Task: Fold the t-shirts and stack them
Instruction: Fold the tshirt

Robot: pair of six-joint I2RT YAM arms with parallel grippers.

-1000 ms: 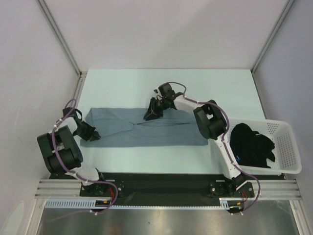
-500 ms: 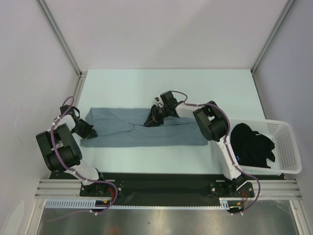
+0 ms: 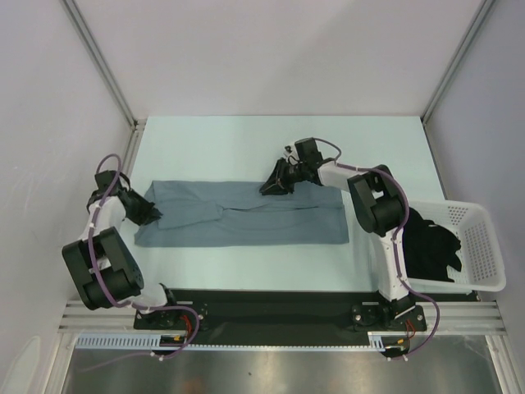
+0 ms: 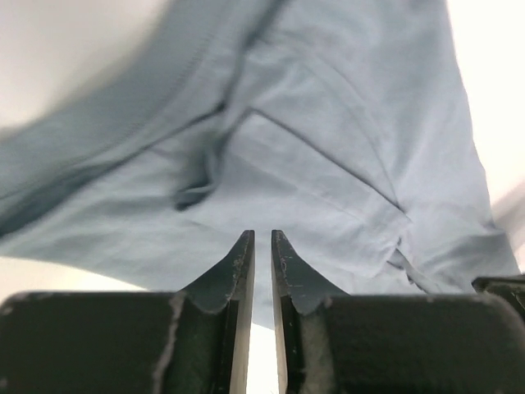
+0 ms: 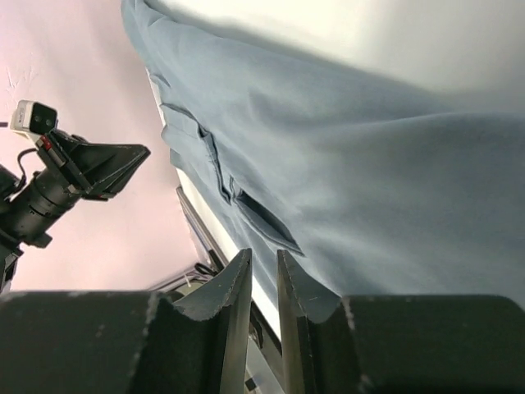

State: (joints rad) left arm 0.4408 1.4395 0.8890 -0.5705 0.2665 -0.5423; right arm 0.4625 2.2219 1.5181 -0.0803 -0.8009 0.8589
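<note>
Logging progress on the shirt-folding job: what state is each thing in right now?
Grey-blue shirt: partly folded into a long strip, flat on the table.
Black shirt: crumpled in the basket.
Basket: upright, right of the table.
Left fingers: almost closed, thin slit, no cloth seen between.
Right fingers: almost closed at the shirt's far edge; grip unclear.

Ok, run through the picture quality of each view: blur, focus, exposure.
Top view: sharp and evenly lit, no hard shadows on the table. Left wrist: the shirt is crisp at centre and right, smeared by blur at upper left; the left gripper is a dark, underexposed shape. Right wrist: shirt folds in focus, background at upper right washed out, right gripper dark.
</note>
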